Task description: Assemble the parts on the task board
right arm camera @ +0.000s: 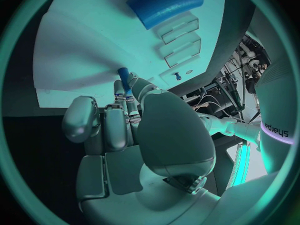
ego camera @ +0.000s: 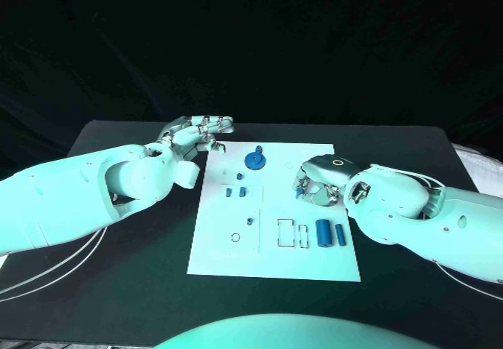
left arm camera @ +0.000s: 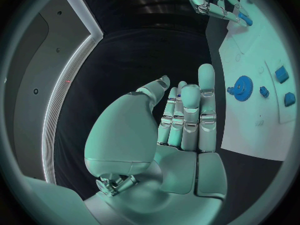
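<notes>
The white task board (ego camera: 275,254) lies in the middle of the black table. On it are a blue gear (ego camera: 256,160), small blue blocks (ego camera: 235,193), a tiny pin (ego camera: 249,218) and two blue cylinders (ego camera: 330,233). My right hand (ego camera: 320,183) hovers over the board's right half and pinches a small blue part (right arm camera: 124,77) at its fingertips; that part (left arm camera: 245,19) also appears in the left wrist view. My left hand (ego camera: 196,135) hangs by the board's far left corner, fingers straight and side by side (left arm camera: 187,115), nothing held that I can make out. The gear (left arm camera: 242,87) lies beside it.
Empty rectangular slots (ego camera: 288,233) and a small ring (ego camera: 235,237) mark the board's near half. Bare black table (ego camera: 126,276) surrounds the board. Cables (ego camera: 52,273) trail over the table under my left arm.
</notes>
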`<state>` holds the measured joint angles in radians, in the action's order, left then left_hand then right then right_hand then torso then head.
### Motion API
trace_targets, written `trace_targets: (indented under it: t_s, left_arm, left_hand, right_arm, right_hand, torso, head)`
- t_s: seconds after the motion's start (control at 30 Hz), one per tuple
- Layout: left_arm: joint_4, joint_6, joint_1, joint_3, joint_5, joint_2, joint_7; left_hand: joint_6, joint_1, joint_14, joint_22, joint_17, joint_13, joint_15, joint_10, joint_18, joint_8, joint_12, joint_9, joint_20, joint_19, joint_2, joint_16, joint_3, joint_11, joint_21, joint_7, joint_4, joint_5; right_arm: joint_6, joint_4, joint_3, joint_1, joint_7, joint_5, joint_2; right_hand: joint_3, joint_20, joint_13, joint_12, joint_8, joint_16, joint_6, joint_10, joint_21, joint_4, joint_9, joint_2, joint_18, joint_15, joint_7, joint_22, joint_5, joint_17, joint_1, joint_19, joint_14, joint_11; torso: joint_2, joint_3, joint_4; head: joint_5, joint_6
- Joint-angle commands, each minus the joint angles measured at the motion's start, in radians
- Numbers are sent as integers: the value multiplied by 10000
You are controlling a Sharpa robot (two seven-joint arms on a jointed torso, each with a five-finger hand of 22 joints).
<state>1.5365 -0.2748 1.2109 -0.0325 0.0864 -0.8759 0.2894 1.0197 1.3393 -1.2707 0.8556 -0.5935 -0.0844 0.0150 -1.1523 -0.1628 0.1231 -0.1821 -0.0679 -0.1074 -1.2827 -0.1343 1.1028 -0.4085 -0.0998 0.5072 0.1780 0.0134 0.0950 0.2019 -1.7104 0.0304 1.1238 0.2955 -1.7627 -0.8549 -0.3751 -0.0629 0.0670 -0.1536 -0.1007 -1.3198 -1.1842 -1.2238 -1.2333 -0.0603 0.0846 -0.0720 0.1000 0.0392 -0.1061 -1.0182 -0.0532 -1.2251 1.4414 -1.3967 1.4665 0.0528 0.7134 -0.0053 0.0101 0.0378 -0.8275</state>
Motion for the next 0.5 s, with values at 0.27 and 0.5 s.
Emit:
trace_targets:
  t_s: [0.27,0.5]
  left_arm:
    - [1,188,-10,2,60,-5,-13]
    - [-18,203,-13,1,59,22,-20]
  left_hand:
    - [-44,48,87,-20,25,7,-16,50,-179,22,-96,4,-22,51,87,-53,88,-2,-54,-3,-10,-39]
    - [-52,153,98,-33,35,3,-21,74,-184,40,-143,-2,-23,43,136,-42,105,3,-69,-7,-60,-31]
  right_arm:
    - [1429,-792,-77,59,-119,345,-395]
    - [1517,-1435,-103,80,-401,949,-157]
  right_hand:
    - [-535,33,33,173,15,-36,-117,-289,-57,385,150,87,45,-10,-54,-3,-60,17,118,-41,485,-81]
    - [-743,-4,29,326,87,-20,-50,-244,-44,519,161,-1,49,-58,-122,19,-129,50,14,-14,469,-23]
  torso:
    - [-7,-4,-20]
    - [2,2,10]
  head:
    - [31,-2]
    - [96,-20]
